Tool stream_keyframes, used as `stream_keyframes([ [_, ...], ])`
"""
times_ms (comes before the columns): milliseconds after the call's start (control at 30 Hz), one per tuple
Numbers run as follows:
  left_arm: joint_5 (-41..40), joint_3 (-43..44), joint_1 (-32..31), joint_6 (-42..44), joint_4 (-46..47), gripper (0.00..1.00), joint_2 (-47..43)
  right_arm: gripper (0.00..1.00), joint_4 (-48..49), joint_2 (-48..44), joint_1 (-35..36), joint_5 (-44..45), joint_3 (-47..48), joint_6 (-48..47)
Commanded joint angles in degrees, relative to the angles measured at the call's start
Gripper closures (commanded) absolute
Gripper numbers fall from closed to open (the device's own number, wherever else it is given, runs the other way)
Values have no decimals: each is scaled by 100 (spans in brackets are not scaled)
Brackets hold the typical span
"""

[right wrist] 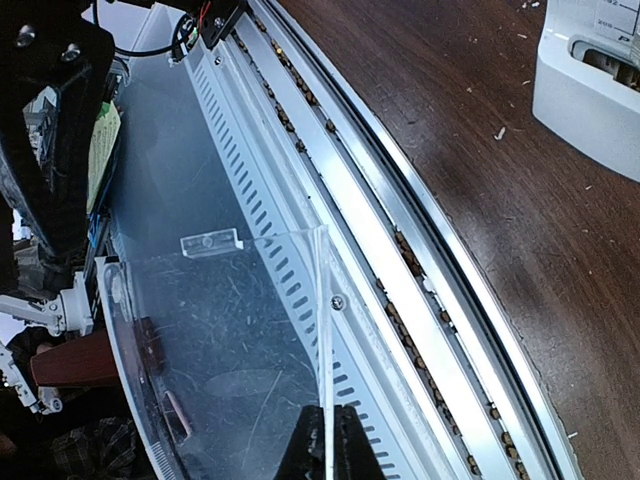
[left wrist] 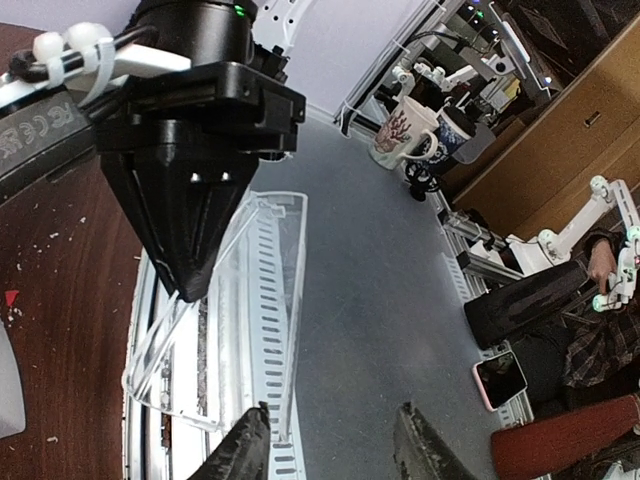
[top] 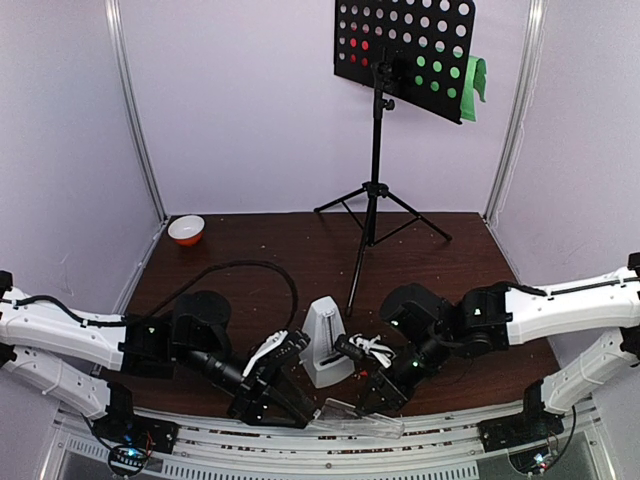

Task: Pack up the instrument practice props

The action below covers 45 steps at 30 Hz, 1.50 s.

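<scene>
**Top view**
- Music stand (top: pixel 377 150): black tripod standing at the far edge of the surface (top: pixel 250 250), right of middle, perforated desk at the top. Judged tall and top-heavy; best taken by the pole.
- Red page (top: pixel 360 45) and green page (top: pixel 478 80): on the desk. The red one shows through the holes and the green one overhangs the desk's right side. Judged limp and light, so pinch a free edge.
- Metronome (top: pixel 322 338): white pyramid, upright near the middle of the near edge, uncovered. Its smooth tapered sides would probably slip, so grip it low at the base.
- Clear cover (top: pixel 360 420): lying past the near edge, over the metal rail (top: pixel 200 440).

**Left wrist view**
- Left claw (left wrist: pixel 335 445): fingers part-way apart with nothing between them, just beside the cover's lower corner and apparently clear of it.
- Right claw (left wrist: pixel 190 290): black, its tip on the cover's upper wall.
- The cover hangs tilted over the rail.

**Right wrist view**
- The right claw is closed tight on one thin wall of the cover, at its edge.
- The cover's panels are scuffed and see-through, with a small tab on the far wall.
- Handling, as a judgement: very light and rigid, brittle at the corners and slick. A single-wall pinch may let it swing, so a second hold on the opposite wall would steady it.
- A corner of the metronome shows at the upper right, well apart from the cover.
</scene>
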Motion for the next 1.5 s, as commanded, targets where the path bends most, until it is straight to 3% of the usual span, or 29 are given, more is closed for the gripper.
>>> stream_keyframes([
  [0,160,38,-106,56,424,56,84,100,-91,86,-115,-224,218,-166],
  [233,5,90,-210,112,450,57,298,100,-42,166,-158,-336,322,-176],
  [367,-121,117,-220,155,450,50,383,100,-85,224,-163,-409,360,-223],
  [1000,-770,119,-220,277,262,45,352,100,-20,214,-159,-569,360,-277],
  [1467,-1019,80,-220,244,251,35,319,100,13,194,-165,-651,332,-260],
])
